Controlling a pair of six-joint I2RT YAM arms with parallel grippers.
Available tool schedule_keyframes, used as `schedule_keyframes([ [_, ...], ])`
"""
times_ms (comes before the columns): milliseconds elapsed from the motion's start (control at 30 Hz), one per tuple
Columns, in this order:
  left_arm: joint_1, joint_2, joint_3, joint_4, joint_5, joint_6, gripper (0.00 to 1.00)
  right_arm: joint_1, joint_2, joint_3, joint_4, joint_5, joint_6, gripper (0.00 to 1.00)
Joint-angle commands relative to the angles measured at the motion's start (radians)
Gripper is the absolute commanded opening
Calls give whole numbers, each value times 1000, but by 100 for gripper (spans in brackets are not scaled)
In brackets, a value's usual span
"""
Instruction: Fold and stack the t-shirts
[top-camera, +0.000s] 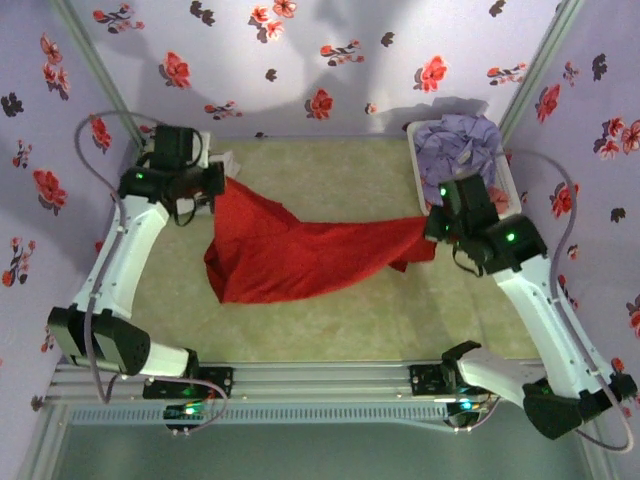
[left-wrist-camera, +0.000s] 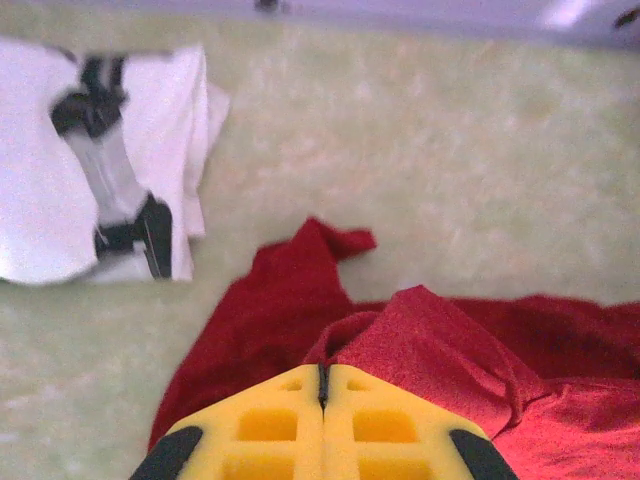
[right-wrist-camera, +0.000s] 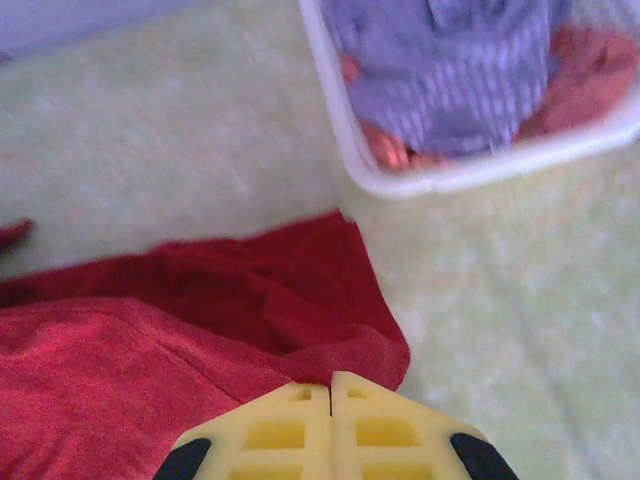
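**Top external view.** The red t-shirt hung rumpled between the two raised grippers. It was drawn out as a loose band from well away from the basket to just beside it. The left gripper met the end of the cloth farthest from the basket. The right gripper met the end nearest the basket, close to its rim. The lavender t-shirt sat heaped inside the basket.

**Left wrist view.** The yellow jaws of the left gripper were pressed together, with a raised ridge of the red t-shirt clamped at their tips. The white t-shirt, with black print, lay flat on the bench at the end far from the basket.

**Right wrist view.** The jaws of the right gripper were likewise together, pinching an edge of the red t-shirt just short of the basket. The lavender t-shirt lay on top inside the basket, with some reddish cloth beneath and beside it.

**Step in hand (judged).** The red t-shirt had been taken at two opposite ends but was not yet spread, and no fold was visible. The lavender t-shirt remained in the basket, so the task appeared to be early. It could not be told whether the two held points were matching corners.

**Next move (judged).** Both arms would need to draw apart evenly, pulling the cloth taut without tearing it from either grip. The t-shirt would then be laid flat away from the basket, short of the white t-shirt.
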Motion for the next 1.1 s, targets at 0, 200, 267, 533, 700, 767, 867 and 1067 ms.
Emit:
schedule_keyframes([
  [0,2,-11,231,-102,-28,7,0,-3,86,197,-16,42,-130,0],
  [200,3,38,589,-148,-103,78,0,-3,229,556,-64,55,-252,0],
  [267,8,67,701,-167,-85,113,0,-3,263,640,-79,59,-275,0],
  [533,6,-56,701,105,-189,199,0,0,235,740,45,84,-326,0],
  [700,-5,-130,673,195,-194,252,0,12,236,840,46,49,-351,0],
  [767,-50,-122,743,122,-188,256,0,31,232,864,54,39,-365,0],
  [867,-75,-150,738,71,-227,320,0,64,202,868,97,56,-398,0],
  [1067,-75,-180,831,27,-229,344,0,89,143,874,167,18,-402,0],
])
